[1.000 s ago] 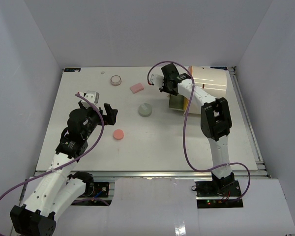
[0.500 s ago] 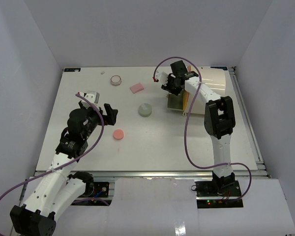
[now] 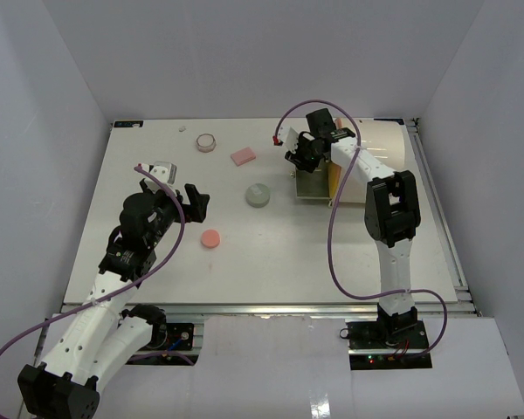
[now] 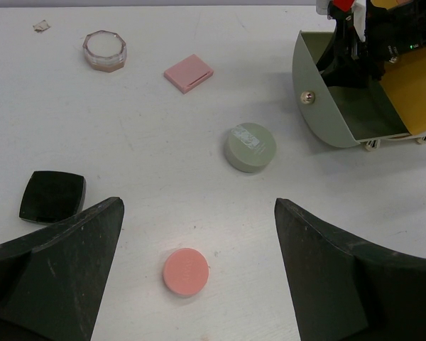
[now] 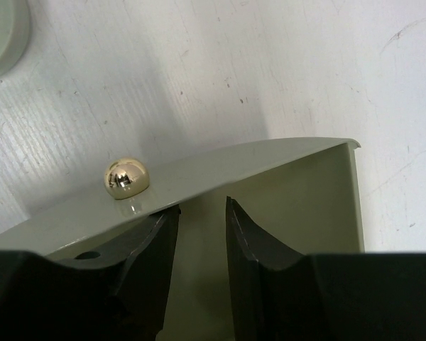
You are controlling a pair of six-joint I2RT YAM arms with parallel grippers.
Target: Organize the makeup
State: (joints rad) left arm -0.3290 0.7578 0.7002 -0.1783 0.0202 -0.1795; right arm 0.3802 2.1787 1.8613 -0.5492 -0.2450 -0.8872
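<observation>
Pink disc: small flat pink round disc (image 4: 186,271) on the white desk (image 4: 128,128), nearest of the items. It is probably light, stiff and slick, so pinch it across the rim.
Grey-green compact: low round grey-green compact (image 4: 250,147) at mid-desk, just left of the drawer. The lid is smooth, so grip the side wall.
Pink pad: thin rectangular pink pad (image 4: 189,72), farther back. It looks hard to get under, so take its short edges.
Jar: faceted clear round jar (image 4: 104,50) at far left. It may be fragile, so squeeze gently.
Black compact: glossy black compact with rounded corners (image 4: 52,197) at near left.
Drawer: grey-green drawer (image 4: 341,106) with a gold knob (image 5: 126,174), standing open.
Left jaws: spread wide and empty.
Right jaws: slightly apart inside the drawer, pinching nothing.
</observation>
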